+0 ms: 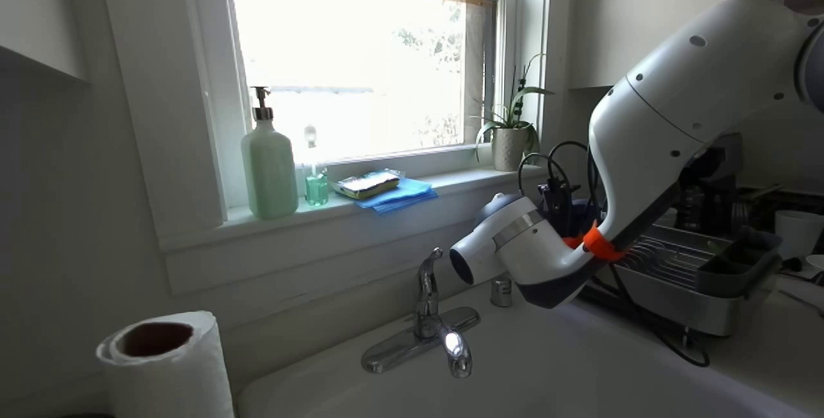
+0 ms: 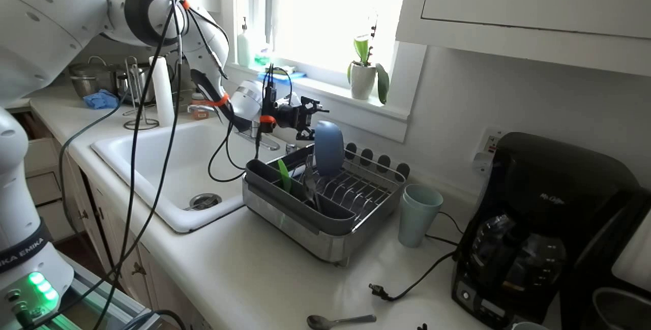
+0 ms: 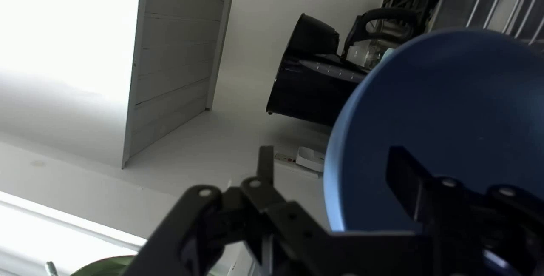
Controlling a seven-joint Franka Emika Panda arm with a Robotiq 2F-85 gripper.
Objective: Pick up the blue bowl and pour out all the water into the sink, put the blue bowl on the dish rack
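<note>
White counter point(image 2: 254, 264), blue bowl point(image 2: 329, 149) on edge in dish rack point(image 2: 287, 233), rim upright, jaws apart

The sink point(image 2: 188, 172), dish rack point(image 2: 285, 232) and coffee maker point(image 2: 549, 167) show this is a kitchen.

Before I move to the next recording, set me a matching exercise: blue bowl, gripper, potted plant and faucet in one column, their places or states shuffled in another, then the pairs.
Column one
1. blue bowl
2. gripper
3. potted plant
4. faucet

Column two
A. mounted on the sink
B. open
C. on the windowsill
D. tipped on edge at the dish rack

Pairs: 1-D; 2-B; 3-C; 4-A
</note>
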